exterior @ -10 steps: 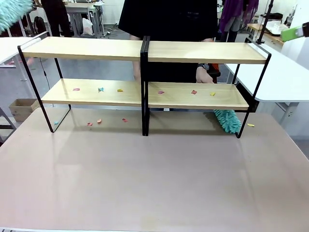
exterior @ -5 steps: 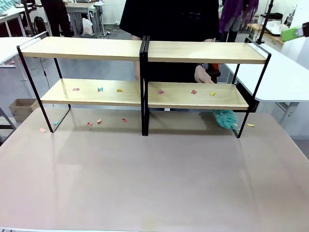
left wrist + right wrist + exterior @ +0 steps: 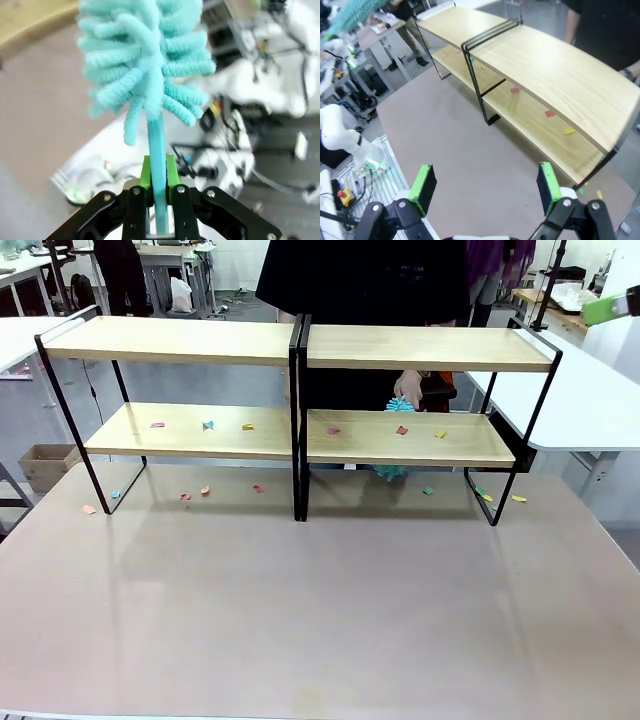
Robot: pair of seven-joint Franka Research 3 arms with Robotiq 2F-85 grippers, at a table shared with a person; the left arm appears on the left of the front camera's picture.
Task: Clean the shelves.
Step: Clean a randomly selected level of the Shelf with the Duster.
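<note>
The shelves are two matching wood-and-black-frame racks, the left rack point(image 3: 170, 340) and the right rack point(image 3: 430, 348), standing side by side at the table's far half; they also appear in the right wrist view point(image 3: 555, 70). Small paper scraps point(image 3: 208, 425) lie on both lower boards and on the tabletop beneath. My left gripper point(image 3: 159, 186) is shut on the handle of a fluffy teal duster point(image 3: 145, 60), held in the air. My right gripper point(image 3: 485, 187) is open and empty, high off the right rack's end. A person's hand point(image 3: 408, 390) holds another teal duster point(image 3: 399, 405) behind the right rack's lower board.
The beige table point(image 3: 320, 610) has wide free room in front of the racks. More scraps point(image 3: 428, 490) lie under the right rack. A white side table point(image 3: 590, 400) stands at the right, and the person stands close behind the racks.
The person's duster swept left from under the right rack's end toward its middle, leaving scraps on the tabletop. My left arm's duster went up out of the front view's top-left corner.
</note>
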